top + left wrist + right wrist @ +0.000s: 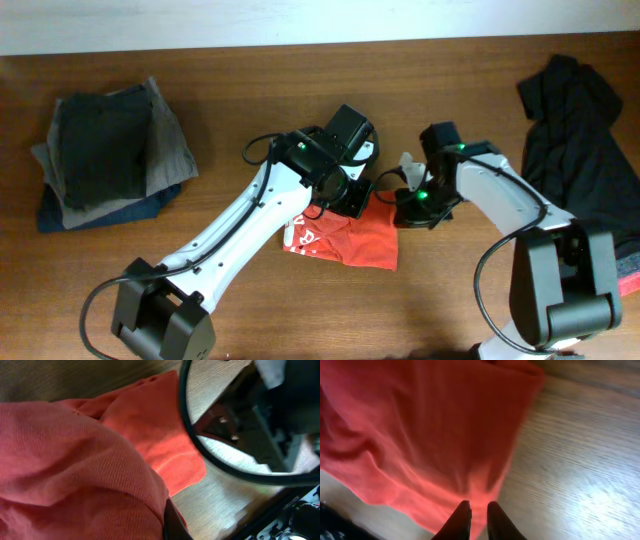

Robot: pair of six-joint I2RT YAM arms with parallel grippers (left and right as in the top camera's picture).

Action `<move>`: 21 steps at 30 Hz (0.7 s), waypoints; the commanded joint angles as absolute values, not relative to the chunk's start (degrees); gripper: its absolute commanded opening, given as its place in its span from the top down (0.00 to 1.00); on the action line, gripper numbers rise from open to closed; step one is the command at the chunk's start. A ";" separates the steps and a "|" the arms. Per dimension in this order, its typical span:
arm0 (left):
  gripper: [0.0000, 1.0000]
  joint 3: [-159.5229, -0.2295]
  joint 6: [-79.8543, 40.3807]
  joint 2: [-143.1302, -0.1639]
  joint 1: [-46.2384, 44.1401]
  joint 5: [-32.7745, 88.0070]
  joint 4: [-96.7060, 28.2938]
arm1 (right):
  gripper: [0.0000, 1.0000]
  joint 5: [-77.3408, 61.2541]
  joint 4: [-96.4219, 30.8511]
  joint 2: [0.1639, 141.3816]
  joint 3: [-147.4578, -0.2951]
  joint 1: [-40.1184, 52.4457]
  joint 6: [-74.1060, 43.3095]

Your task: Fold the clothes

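Pinches shirt [350, 242] in left gripper [348, 198]; near-shut right gripper [479, 515] is empty, just by the shirt's right edge; shirt trailing nearward.

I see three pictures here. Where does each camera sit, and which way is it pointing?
Overhead: fixed above the table, facing straight down; both arms show, with the red-orange T-shirt between the left gripper and right gripper.
Left wrist: on the left arm, close over the T-shirt, facing along its fingers; one dark fingertip shows at the bottom.
Right wrist: on the right arm, looking past its two fingertips at the cloth's edge.
Shared: all three see the T-shirt and the wooden table.
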State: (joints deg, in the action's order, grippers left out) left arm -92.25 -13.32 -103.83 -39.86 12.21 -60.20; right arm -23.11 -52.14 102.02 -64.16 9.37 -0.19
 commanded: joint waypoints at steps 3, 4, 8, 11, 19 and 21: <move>0.99 -92.95 -13.87 -104.22 -40.03 13.98 -60.03 | 0.83 -24.88 -47.53 101.69 -60.82 10.57 -2.17; 0.99 -92.95 -13.87 -104.22 -40.10 14.13 -60.03 | 0.83 -24.88 -46.22 101.73 -59.99 10.57 -2.48; 0.99 -92.95 -13.89 -104.22 -40.82 14.24 -59.99 | 0.83 -24.91 -42.39 101.97 -57.10 10.55 -4.21; 0.99 -92.95 -13.87 -104.22 -41.98 14.17 -59.94 | 0.83 -24.93 -41.04 102.98 -55.96 10.55 -5.02; 0.91 -92.92 -13.87 -104.22 -45.12 13.50 -59.96 | 0.84 -24.95 -41.06 104.53 -55.92 10.55 -5.02; 0.91 -92.88 -13.87 -104.25 -45.74 13.26 -59.79 | 0.84 -24.95 -41.08 104.53 -55.92 10.55 -5.02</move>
